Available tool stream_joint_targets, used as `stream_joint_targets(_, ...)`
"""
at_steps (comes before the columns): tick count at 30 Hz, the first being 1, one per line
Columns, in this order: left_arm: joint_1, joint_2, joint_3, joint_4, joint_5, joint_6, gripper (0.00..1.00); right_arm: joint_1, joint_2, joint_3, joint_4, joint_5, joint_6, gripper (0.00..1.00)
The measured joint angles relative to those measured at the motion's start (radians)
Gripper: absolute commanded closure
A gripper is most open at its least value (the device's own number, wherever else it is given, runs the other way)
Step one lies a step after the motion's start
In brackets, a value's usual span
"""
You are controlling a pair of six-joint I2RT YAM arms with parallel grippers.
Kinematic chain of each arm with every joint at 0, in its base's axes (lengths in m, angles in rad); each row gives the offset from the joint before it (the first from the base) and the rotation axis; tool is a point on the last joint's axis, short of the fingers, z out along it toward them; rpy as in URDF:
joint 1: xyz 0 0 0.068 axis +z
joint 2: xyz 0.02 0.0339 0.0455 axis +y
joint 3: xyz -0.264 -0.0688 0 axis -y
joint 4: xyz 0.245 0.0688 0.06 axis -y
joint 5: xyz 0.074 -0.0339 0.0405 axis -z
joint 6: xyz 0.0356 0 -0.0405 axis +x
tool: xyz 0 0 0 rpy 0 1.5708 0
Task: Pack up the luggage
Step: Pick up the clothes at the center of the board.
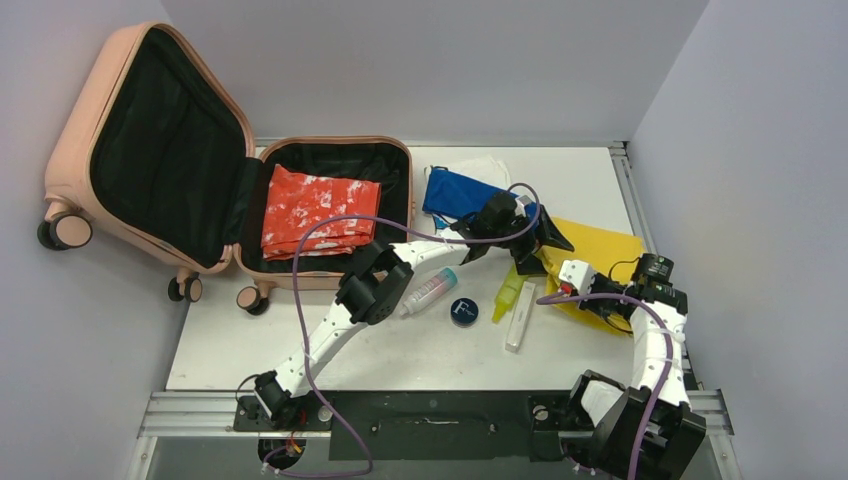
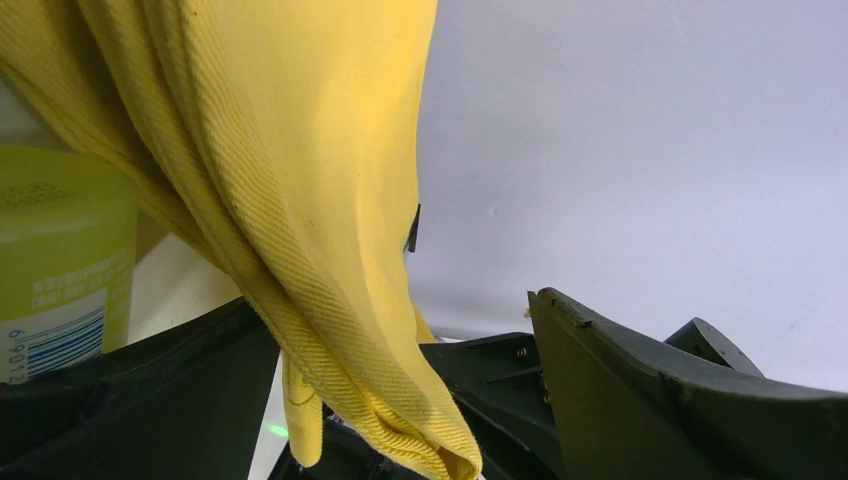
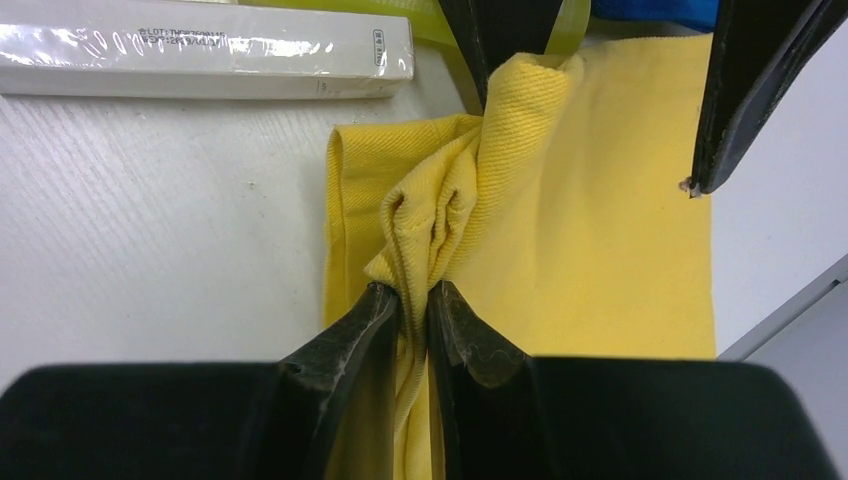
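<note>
The right tool [image 3: 412, 300] is clamped on a raised ridge of the yellow cloth [image 3: 600, 200], a soft twill bunched between its jaws. The ridge runs straight ahead of it to the left tool [image 1: 545, 252], whose jaws stand wide apart with the cloth hanging between them. The luggage [image 1: 75, 130] lies well to the left of both tools. It is open, with a hard pink shell, black lining and a folded red cloth [image 1: 315, 210] in its flat half. The left arm is nearer it.
</note>
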Motion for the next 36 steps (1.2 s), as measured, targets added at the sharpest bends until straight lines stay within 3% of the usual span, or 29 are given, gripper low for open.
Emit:
stream_joint_targets(6, 0.0, 0.005, -0.039, 0.119, 0.013, -0.023, 0.04, 0.0, 0.0, 0.0, -0.008, 0.029, -0.008, 0.17)
stream_joint_targets(10, 0.001, 0.005, -0.051, 0.15, 0.016, -0.028, 0.04, 0.0, 0.0, -0.014, -0.014, 0.047, -0.057, 0.01)
stream_joint_targets(18, 0.002, 0.005, -0.051, 0.154, 0.018, -0.032, 0.04, 0.001, 0.0, -0.117, 0.026, 0.048, -0.095, 0.08)
stream_joint_targets(26, 0.006, 0.005, -0.055, 0.164, 0.021, -0.04, 0.04, 0.009, -0.001, -0.26, 0.288, 0.069, 0.016, 0.06)
stream_joint_targets(36, 0.012, 0.005, -0.064, 0.183, 0.024, -0.056, 0.04, 0.066, -0.001, -0.327, 0.628, 0.157, 0.237, 0.02)
